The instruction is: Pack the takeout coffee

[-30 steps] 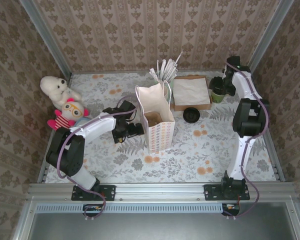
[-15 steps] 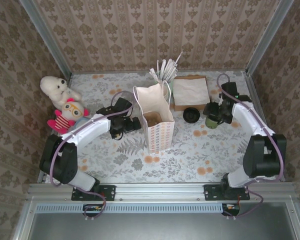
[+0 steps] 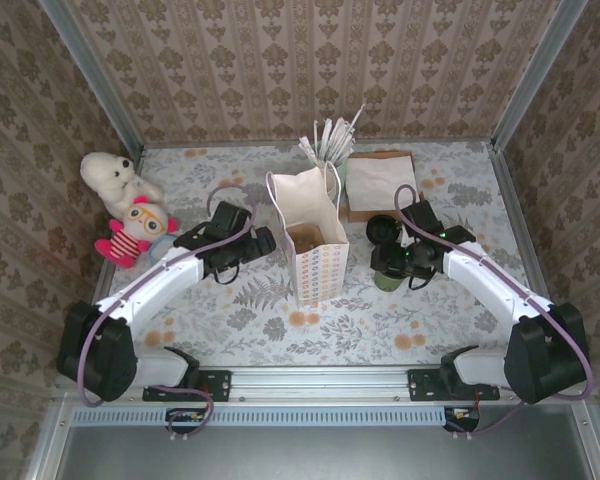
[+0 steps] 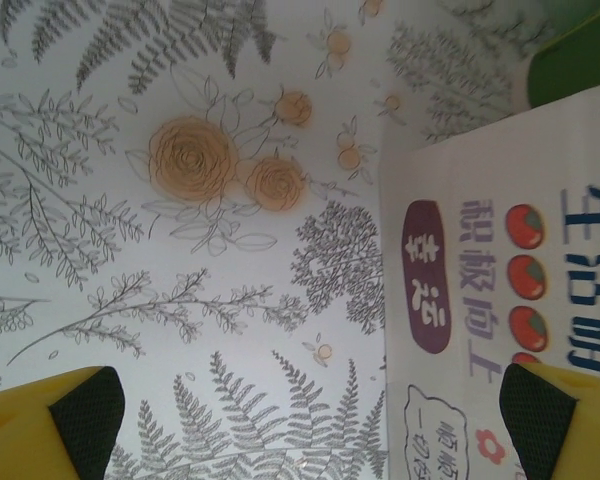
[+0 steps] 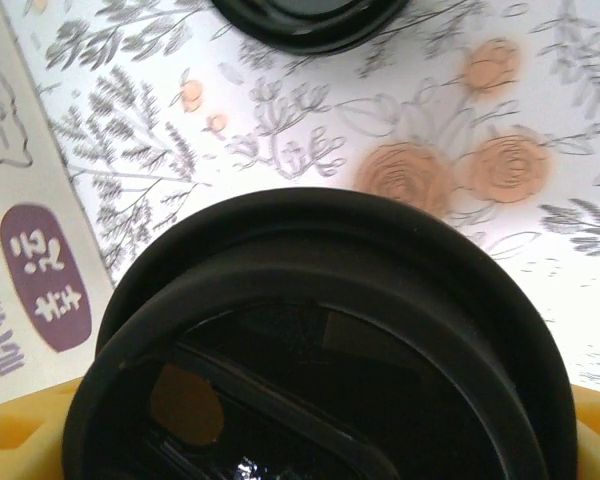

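The takeout coffee (image 3: 386,279), a small green cup with a round black lid (image 5: 320,340), is held just right of the white paper bag (image 3: 310,240). My right gripper (image 3: 394,261) is shut on it, and yellow fingers (image 5: 592,425) flank the lid in the right wrist view. The bag stands upright and open-topped at the table's middle, and its printed side (image 5: 25,250) lies close to the cup's left. My left gripper (image 3: 263,241) stands open next to the bag's left side. Between its black pads (image 4: 85,420) there is only the tablecloth, with the bag's wall (image 4: 490,300) at the right.
A loose black lid (image 3: 382,228) lies on the cloth just behind the cup. A green holder of white straws (image 3: 332,150) and a brown tray of napkins (image 3: 380,182) stand behind the bag. Two plush toys (image 3: 125,205) sit at the far left.
My right arm has carried the green cup from the back right corner leftward and nearer, up to the bag's right side. The left gripper has shifted slightly back along the bag's left side.
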`<state>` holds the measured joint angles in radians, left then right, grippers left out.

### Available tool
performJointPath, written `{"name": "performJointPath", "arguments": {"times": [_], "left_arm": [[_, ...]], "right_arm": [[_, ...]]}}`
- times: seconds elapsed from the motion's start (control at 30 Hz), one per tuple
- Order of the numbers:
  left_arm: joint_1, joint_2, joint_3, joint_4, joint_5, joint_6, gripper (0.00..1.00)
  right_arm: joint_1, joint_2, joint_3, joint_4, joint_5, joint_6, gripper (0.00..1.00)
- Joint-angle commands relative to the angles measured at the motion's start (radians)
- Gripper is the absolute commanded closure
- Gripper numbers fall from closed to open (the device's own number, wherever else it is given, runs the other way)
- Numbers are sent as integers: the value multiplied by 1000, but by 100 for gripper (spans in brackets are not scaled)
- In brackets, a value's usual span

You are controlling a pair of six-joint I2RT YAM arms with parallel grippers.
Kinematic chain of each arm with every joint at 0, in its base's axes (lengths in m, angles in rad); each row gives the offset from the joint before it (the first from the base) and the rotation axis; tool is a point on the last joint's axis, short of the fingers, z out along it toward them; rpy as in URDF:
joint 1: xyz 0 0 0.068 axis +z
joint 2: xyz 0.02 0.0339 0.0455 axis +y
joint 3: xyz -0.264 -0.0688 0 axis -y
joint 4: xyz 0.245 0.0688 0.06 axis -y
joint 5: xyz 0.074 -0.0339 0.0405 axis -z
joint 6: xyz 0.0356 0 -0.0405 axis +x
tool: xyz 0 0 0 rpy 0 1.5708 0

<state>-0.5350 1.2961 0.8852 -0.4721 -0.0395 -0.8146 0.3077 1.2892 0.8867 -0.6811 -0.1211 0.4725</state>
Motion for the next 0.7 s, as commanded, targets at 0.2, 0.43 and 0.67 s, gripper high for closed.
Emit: {"name": "performJointPath", "arguments": {"times": [0.2,0.43,0.67], "left_arm": [[10,-47,-15,37,-56,-1,0],[21,-22,-11,26,-31,-20,0],[27,0,-9,25,-13,-35,0]], "right_arm": [[55,1,-42,14,-2,-14,16],[56,26,-4,-41,-5,-61,11],[61,24,47,-82,18,-62,0]]}}
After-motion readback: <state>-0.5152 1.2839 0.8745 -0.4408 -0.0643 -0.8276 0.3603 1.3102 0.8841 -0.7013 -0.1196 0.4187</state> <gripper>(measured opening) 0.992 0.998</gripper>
